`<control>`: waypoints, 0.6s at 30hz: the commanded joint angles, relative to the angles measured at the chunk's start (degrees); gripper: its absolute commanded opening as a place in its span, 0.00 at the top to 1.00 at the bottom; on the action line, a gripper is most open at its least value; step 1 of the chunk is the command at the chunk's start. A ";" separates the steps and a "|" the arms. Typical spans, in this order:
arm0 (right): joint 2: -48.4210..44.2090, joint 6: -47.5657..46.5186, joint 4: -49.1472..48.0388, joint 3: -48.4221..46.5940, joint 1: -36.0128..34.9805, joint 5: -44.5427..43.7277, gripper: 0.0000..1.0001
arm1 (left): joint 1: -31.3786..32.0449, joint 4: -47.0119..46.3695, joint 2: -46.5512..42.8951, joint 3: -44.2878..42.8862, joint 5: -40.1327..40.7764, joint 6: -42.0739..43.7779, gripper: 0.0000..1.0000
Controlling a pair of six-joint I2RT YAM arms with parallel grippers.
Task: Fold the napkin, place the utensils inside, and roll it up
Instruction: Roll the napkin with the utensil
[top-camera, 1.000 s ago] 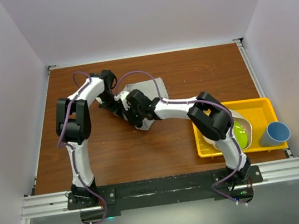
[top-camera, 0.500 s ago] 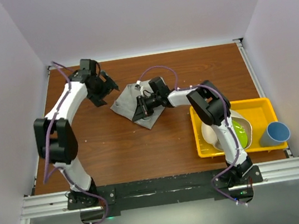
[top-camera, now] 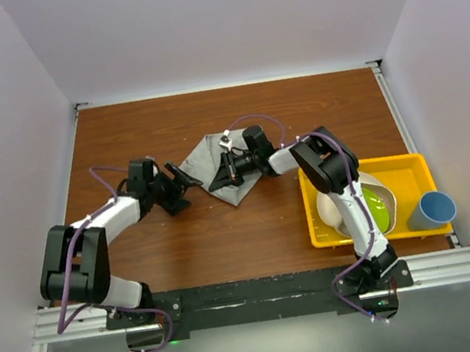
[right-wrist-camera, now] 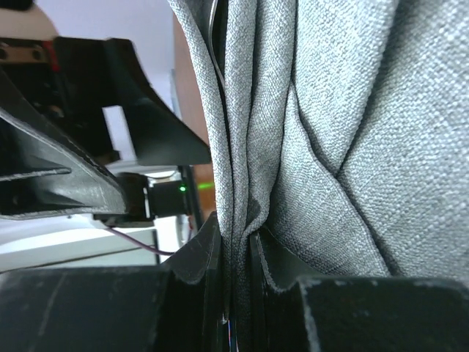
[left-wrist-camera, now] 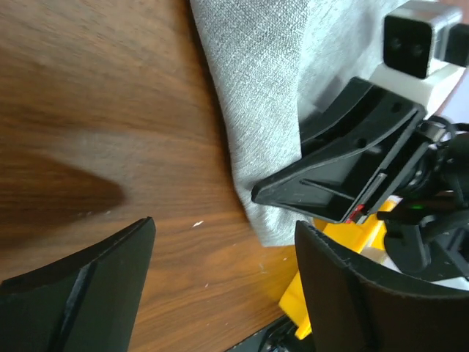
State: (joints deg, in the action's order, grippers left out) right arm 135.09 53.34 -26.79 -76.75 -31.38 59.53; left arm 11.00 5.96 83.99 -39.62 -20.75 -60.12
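So the napkin [top-camera: 201,157] is bunched in a rough grey wedge near the middle of the wooden table [top-camera: 313,107], a bit toward 12 o'clock. The right gripper [top-camera: 221,178] is pinched shut on it from the 4 o'clock side. In the right wrist view the jaws are squeezing several layers of cloth into one tight pleat. The left gripper [top-camera: 176,190] sits just off the napkin's 8 o'clock edge with its jaws wide apart, holding nothing and not touching the cloth.

Looks to me like we're mid-fold, with nothing tidy yet. Can't spot the spoon in any view.

Next I'd say the right gripper needs to lay that pinched edge down flat and let go, then the spoon has to be found. The yellow tray [top-camera: 405,159] is at 4 o'clock, with a blue cup [top-camera: 432,209] in its right end.
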 commanded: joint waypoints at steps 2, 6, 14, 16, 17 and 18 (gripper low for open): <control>2.46 11.86 -3.26 2.83 -0.53 -0.20 1.00 | -0.19 -24.02 -0.84 4.63 -1.13 -4.39 0.15; 2.20 13.71 -4.94 3.27 -0.53 0.50 1.00 | -0.19 -30.21 2.58 7.35 -0.78 -7.37 0.14; 2.55 22.23 -16.00 5.12 -0.44 1.38 1.00 | 0.25 -32.23 5.22 9.73 1.59 -13.09 0.16; 2.72 23.56 -17.69 5.21 -0.44 1.55 1.00 | 0.42 -34.94 6.71 10.78 1.07 -14.32 0.17; 2.81 23.65 -17.69 5.12 -0.35 1.73 1.00 | 0.59 -37.14 7.33 10.87 0.89 -14.59 0.17; 2.81 23.65 -17.77 4.95 -0.44 1.73 1.00 | 1.03 -37.85 7.94 10.44 1.06 -14.59 0.17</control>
State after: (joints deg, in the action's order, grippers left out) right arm 136.57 71.66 -43.27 -72.69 -31.48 60.03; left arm 11.07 -24.08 89.76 -29.52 -20.38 -72.14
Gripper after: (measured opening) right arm 0.147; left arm 0.833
